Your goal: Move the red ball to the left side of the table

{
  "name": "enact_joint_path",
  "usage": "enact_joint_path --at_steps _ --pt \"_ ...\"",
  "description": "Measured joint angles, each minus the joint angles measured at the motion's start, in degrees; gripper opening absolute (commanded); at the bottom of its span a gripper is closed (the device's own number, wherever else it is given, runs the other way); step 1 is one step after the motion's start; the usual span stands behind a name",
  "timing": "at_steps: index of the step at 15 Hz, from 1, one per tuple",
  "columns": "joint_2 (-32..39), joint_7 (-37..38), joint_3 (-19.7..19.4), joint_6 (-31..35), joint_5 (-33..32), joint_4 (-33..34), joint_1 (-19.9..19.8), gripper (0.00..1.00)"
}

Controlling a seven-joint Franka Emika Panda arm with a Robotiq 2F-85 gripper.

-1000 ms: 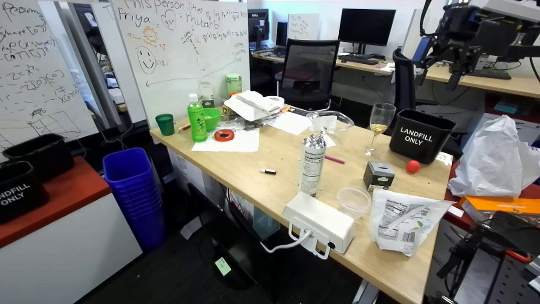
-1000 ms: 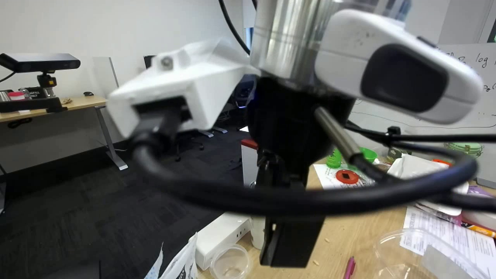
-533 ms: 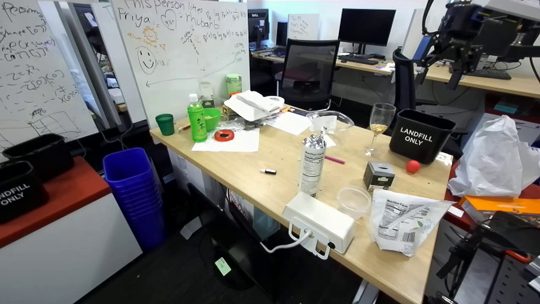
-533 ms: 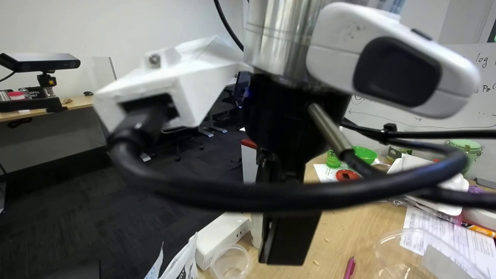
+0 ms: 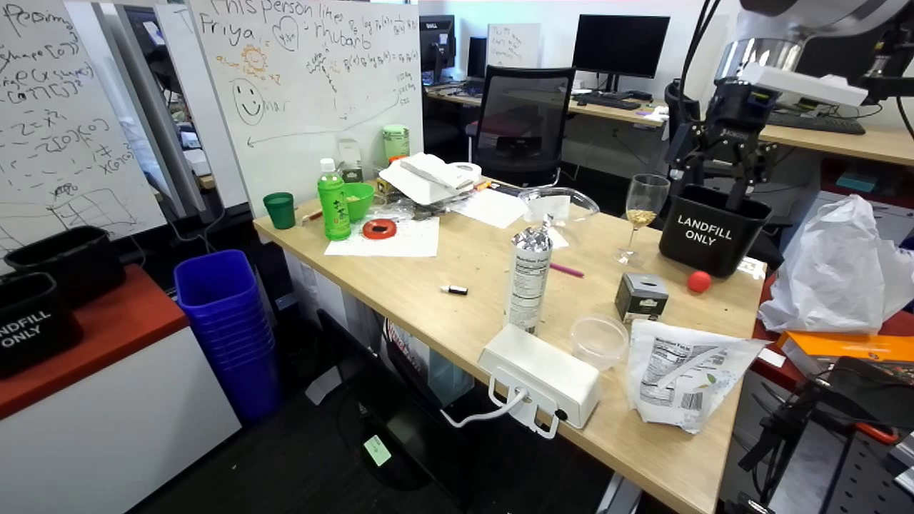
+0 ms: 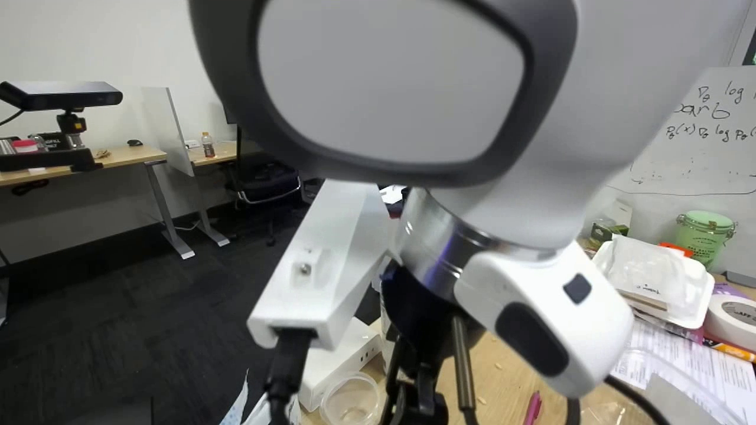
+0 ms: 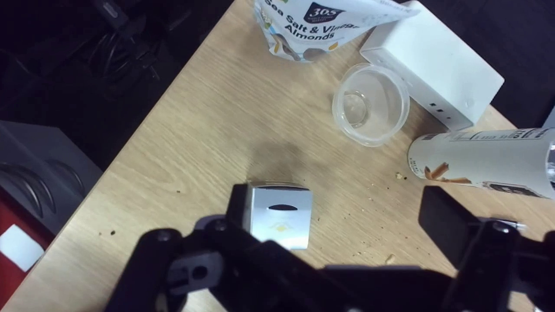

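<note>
Where the wood-grained table (image 5: 471, 257) stretches toward a scribbled whiteboard (image 5: 314, 93) at ten o'clock in an exterior view, the round red ball (image 5: 699, 281) sits at its three o'clock, perhaps touching the tapered black bin (image 5: 714, 232), while the dark gripper (image 7: 340, 212) stands spread wide.

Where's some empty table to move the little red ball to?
The table is mostly bare between the white paper under the red disc and the pink pen, apart from a small black-and-white thing. Another patch lies between the almond bag, clear cup and silver-topped box. It's crowded around the green bottle and green bowl.
</note>
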Motion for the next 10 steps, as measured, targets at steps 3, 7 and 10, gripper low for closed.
enact_joint_path --at_steps 3,7,10 --pt "2.33 0.21 0.04 -0.03 1.58 0.21 -0.23 1.00" --pt "1.51 0.21 0.11 -0.04 1.56 0.23 -0.23 1.00" --pt "2.03 0.12 0.35 -0.36 2.35 0.22 -0.23 1.00"
